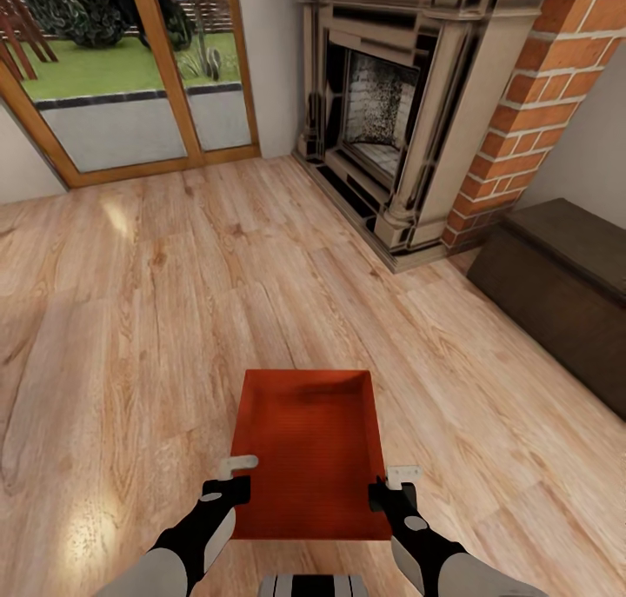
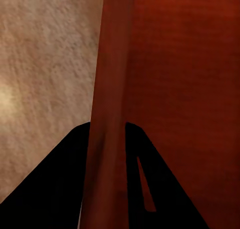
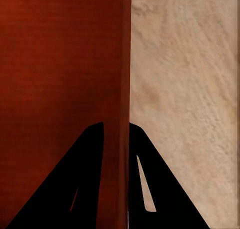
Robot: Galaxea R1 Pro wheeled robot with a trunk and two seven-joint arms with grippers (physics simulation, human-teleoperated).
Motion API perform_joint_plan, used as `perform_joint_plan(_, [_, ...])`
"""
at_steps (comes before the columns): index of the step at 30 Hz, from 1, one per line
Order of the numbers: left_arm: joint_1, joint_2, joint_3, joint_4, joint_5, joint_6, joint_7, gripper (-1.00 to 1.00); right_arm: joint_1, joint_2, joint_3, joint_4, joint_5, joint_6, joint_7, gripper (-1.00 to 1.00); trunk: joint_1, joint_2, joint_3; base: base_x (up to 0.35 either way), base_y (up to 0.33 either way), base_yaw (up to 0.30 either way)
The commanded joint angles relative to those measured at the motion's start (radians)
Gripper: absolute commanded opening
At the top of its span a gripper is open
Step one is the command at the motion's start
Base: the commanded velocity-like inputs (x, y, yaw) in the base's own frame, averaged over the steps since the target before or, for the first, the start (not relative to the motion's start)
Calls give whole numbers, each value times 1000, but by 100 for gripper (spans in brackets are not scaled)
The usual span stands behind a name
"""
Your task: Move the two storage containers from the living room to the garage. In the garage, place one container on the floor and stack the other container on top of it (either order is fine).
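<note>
low in the centre of the frame, the storage container (image 1: 309, 449) hangs over the wood floor (image 1: 130, 319), left gripper (image 1: 228, 484) and right gripper (image 1: 391, 486) each pinching a side wall, so carrying it well likely means level, matched arms.

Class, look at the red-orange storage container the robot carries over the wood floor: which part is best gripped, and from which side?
Grip the storage container by its two long side walls, near the end closest to the robot, one end effector from each side. The walls are thin, straight and upright, so fingers fit astride them. The left end effector and right end effector each straddle a wall this way.
</note>
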Motion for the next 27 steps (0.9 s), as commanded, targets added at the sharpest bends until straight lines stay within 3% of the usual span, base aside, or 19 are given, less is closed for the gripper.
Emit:
perform_joint_plan(1, [0,0,3,-3,-3,6,6,-100,0,0,-9,2,1,-4,-4,-100,-4,7,3,0,0,0])
perform_joint_plan(27, [0,2,2,-1,-3,4,6,-100,0,-1,-9,2,3,-4,-4,-100,-104,189,84,0,0,0])
